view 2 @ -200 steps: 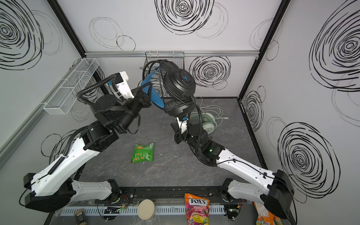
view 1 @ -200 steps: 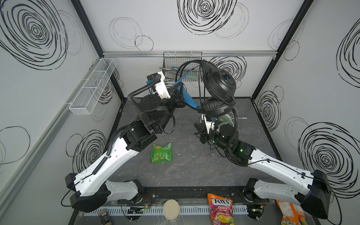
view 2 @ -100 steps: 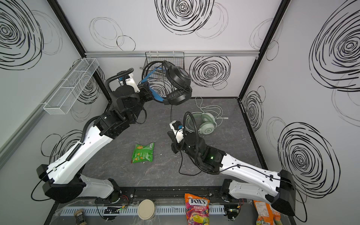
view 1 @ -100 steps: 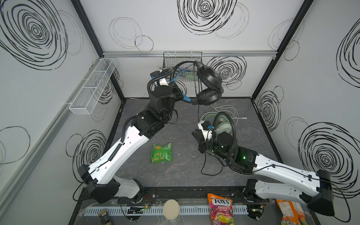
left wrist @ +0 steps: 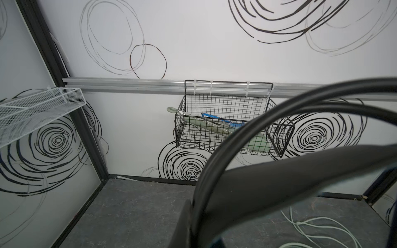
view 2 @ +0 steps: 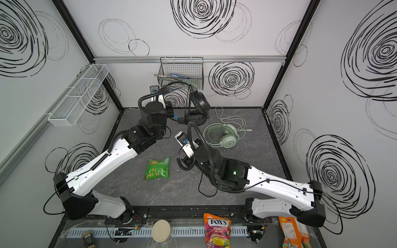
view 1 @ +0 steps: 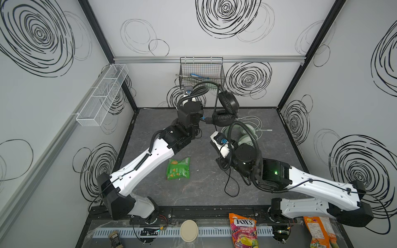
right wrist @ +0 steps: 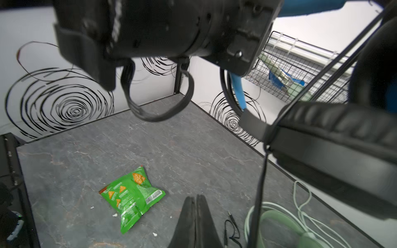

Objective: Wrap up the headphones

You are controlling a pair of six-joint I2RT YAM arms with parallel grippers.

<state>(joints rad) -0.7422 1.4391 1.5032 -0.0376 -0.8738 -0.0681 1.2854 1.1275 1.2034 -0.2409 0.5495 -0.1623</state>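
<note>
Nearest the front, the black cable (right wrist: 261,182) trails slack onto the table (view 1: 193,193), its free end lying loose by the right gripper (right wrist: 195,198). That gripper sits high above the table with its jaws pressed together and nothing visible between them. The cable hangs just beside it, not in it. To do this step well, I judge, it should open and take the cable a short way below the headset rather than at the far end. It can then carry the cable round with a light, even pull.

The snack bag (view 1: 178,168) lies well clear. Beyond the right gripper the green headset (view 2: 229,143) rests flat on the table. The black cable passes close by it, so loops could snag there.

Farthest back, the left gripper (view 1: 203,118) is clamped on the headband (left wrist: 279,182) of the black headset (view 1: 227,105), holding it in the air before the wire basket (view 1: 202,73). That hold needs to be firm and level during winding.
</note>
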